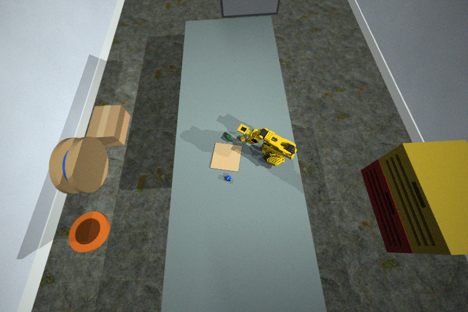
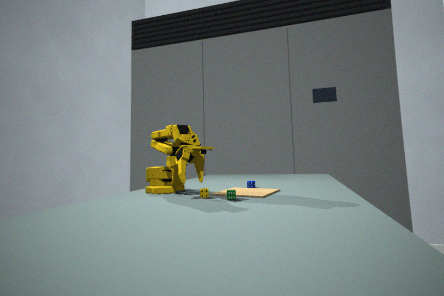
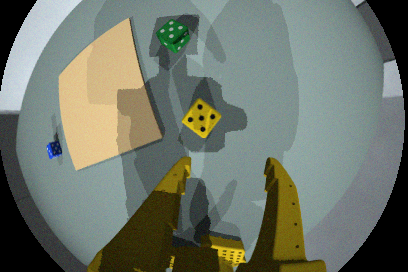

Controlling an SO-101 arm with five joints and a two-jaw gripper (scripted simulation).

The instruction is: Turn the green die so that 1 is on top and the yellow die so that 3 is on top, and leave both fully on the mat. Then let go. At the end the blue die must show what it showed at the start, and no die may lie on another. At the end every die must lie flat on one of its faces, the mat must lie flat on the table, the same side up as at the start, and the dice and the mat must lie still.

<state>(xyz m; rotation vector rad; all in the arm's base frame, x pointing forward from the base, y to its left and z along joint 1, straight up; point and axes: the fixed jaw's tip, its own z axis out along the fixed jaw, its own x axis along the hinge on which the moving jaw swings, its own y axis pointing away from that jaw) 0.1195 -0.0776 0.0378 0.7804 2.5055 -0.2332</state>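
Above the table (empty): parted fingers [image 2: 192,181].

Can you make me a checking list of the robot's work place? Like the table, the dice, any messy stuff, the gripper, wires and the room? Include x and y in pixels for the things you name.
Surface: grey-green table [image 1: 234,240] [image 2: 215,242] [image 3: 340,116].
Mat: tan [image 1: 226,156] [image 2: 251,191] [image 3: 107,91], flat.
Green die: [image 1: 228,136] [image 2: 231,194] [image 3: 173,35] off the mat, five on top.
Yellow die: [image 1: 242,138] [image 2: 204,192] [image 3: 201,118] off the mat, five on top.
Blue die: [image 1: 228,178] [image 2: 251,184] [image 3: 54,149] off the mat.
Clutter: nothing seen.
Gripper: [image 2: 192,181] [image 3: 228,160] open, holding nothing.
Cables: nothing seen.
Surroundings: cardboard box [image 1: 109,124], orange round thing [image 1: 102,219] on the floor.
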